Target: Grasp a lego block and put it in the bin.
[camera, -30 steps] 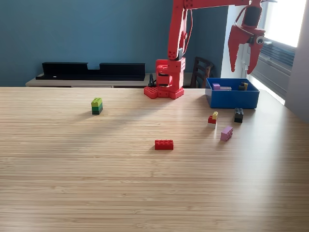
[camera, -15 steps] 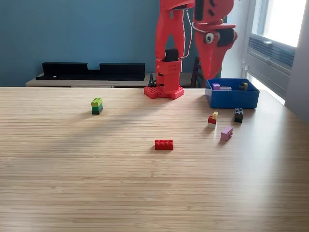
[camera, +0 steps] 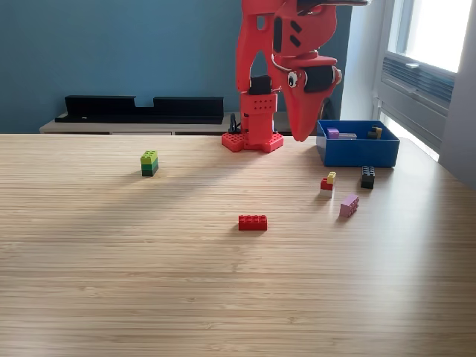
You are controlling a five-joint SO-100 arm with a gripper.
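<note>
My red arm's gripper (camera: pixel 300 134) hangs tip-down above the table's far side, just to the exterior view's left of the blue bin (camera: pixel 358 153). Its jaws look drawn together into one point, and nothing shows between them. The bin holds a purple block (camera: pixel 333 132) and a dark block (camera: pixel 374 133). Loose lego blocks lie on the wood. A red block (camera: pixel 253 222) sits mid-table and a green stack (camera: pixel 149 163) at the left. A red-and-yellow cluster (camera: pixel 327 181), a black block (camera: pixel 367 177) and a pink block (camera: pixel 349 205) lie in front of the bin.
The arm's red base (camera: pixel 253 141) stands at the table's far edge. A long black tray (camera: pixel 141 108) lies on a shelf behind, against the blue wall. A dark chair (camera: pixel 309 108) shows behind the arm, and a window fills the right side.
The gripper was open above the bin a second ago. It has since swung to the exterior view's left and drawn its jaws together. No block has moved.
</note>
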